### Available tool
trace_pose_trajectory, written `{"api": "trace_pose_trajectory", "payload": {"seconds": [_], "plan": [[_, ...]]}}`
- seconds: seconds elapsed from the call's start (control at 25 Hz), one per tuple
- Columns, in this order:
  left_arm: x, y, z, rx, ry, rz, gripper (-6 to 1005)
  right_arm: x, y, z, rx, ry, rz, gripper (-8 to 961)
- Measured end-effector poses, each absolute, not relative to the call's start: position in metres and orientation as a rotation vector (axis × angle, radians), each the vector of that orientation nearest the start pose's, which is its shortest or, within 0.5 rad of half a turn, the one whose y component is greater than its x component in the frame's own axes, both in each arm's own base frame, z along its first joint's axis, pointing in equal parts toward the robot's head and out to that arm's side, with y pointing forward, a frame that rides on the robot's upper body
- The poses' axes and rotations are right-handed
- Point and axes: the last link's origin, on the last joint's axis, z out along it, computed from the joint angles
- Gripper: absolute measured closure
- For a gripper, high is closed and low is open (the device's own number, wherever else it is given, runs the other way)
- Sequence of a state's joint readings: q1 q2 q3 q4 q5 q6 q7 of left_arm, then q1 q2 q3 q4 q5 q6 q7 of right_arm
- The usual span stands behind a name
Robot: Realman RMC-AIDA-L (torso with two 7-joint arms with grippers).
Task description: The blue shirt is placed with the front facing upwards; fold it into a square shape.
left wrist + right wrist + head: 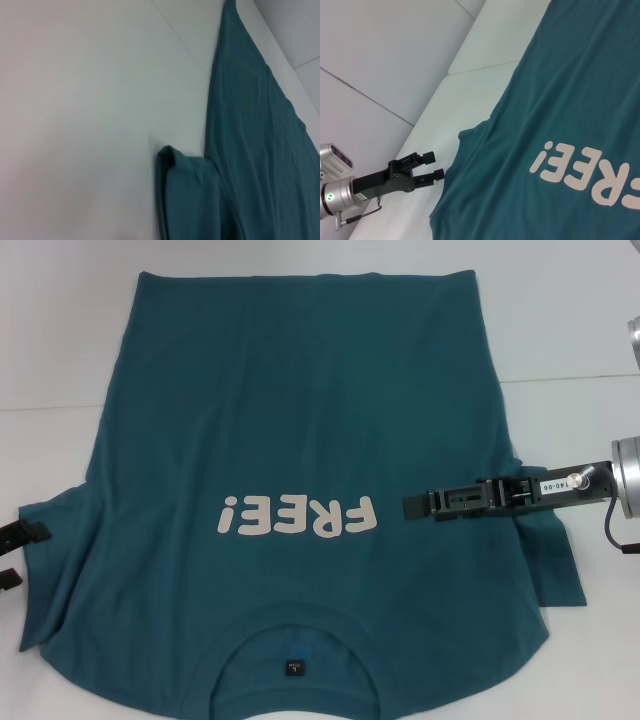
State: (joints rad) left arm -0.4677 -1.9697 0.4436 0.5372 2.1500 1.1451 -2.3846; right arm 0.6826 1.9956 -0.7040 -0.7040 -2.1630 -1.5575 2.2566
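Across the white bench (560, 320), spread flat and front up: the blue shirt (300, 420), collar nearest the robot, white "FREE!" print (297, 515) showing. Beside its left sleeve (470, 142), the left pincer (430, 166), fingers parted, just off the cloth. Over the right sleeve (555, 560), reaching toward the print, the right pincer (412, 506), open, holding nothing visible.

The blue shirt (300, 440) lies on the table (570, 310), collar nearest the robot.
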Motion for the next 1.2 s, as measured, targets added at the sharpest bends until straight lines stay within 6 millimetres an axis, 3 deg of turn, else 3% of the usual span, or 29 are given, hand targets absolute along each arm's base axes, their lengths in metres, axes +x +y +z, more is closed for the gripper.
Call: {"api": "trace_pose_trajectory", "payload": {"seconds": [0.44, 1.2], "plan": [[-0.379, 0.341, 0.053, -1.569, -1.972, -0.735, 64, 0.239, 0.374, 0.029, -2.526, 1.580, 0.537, 53], [-0.362, 0.353, 0.041, -1.629, -2.010, -0.751, 66, 0.243, 0.371, 0.030, -2.519, 1.583, 0.541, 59]]}}
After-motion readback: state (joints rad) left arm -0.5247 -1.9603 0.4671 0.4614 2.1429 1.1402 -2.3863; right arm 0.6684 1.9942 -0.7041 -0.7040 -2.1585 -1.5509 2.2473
